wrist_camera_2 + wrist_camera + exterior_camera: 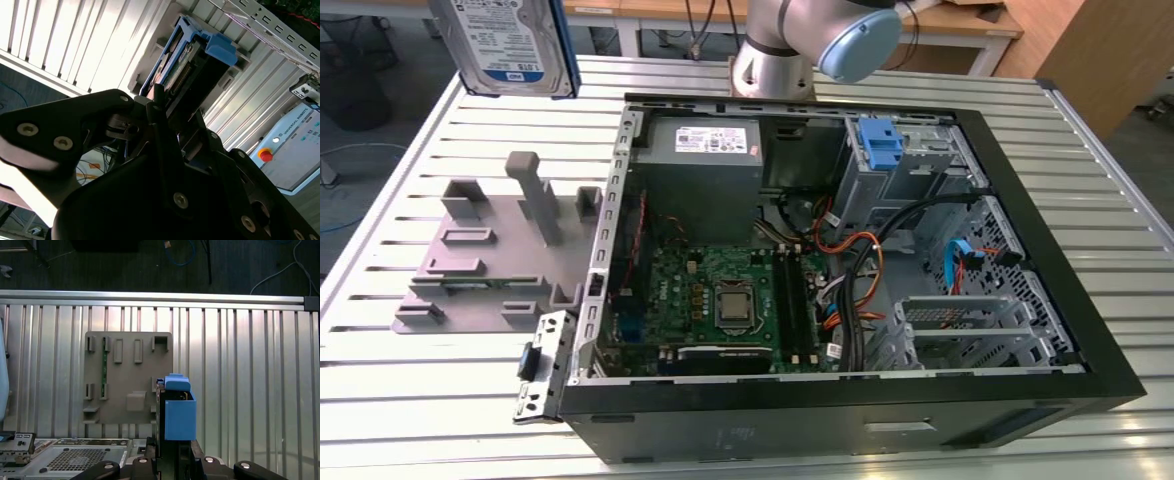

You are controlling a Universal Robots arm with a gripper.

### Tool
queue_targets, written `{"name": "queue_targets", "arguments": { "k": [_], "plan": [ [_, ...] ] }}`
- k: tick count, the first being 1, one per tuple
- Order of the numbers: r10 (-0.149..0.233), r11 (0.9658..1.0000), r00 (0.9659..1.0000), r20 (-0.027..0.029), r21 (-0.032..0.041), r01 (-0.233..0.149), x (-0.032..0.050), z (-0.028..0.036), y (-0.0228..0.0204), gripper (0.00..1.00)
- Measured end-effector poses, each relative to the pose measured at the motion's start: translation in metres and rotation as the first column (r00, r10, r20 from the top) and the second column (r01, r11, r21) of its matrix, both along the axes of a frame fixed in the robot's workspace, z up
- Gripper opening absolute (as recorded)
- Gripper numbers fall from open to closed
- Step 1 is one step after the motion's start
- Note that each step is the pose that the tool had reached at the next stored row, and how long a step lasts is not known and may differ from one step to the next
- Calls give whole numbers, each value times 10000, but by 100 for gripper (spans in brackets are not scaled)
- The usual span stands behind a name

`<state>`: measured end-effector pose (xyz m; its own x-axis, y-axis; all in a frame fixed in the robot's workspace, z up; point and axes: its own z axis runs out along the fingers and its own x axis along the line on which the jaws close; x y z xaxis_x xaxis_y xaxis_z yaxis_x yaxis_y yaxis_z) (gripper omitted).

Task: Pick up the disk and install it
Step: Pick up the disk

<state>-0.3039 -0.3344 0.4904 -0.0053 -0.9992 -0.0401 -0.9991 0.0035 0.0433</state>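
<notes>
nearest, on the slatted worktop [440,400], an open computer case [827,415], with a bare metal drive cage [961,325] at its near right and loose cables [854,285] just beside that. left of the case, a grey fixture [467,265]. farthest, at the far left and well clear of the worktop, the disk [507,45], upright, gripped by the tool [172,462], clamped on it in the first wrist view. seemingly mid-carry: best to hold the clamp firm, hold the disk square without tilt, and stay high above the case wall and cables.

The exterior view's top edge cuts off the disk [507,45].
</notes>
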Motion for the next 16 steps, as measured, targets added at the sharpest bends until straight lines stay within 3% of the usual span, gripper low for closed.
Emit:
{"name": "queue_targets", "arguments": {
  "k": [8, 16],
  "plan": [
    [2, 10000, 10000, 0, -1, -2, 17, 0, 0, 35],
    [0, 10000, 10000, 1, 0, 0, 146, -1, 0, 35]
  ]
}}
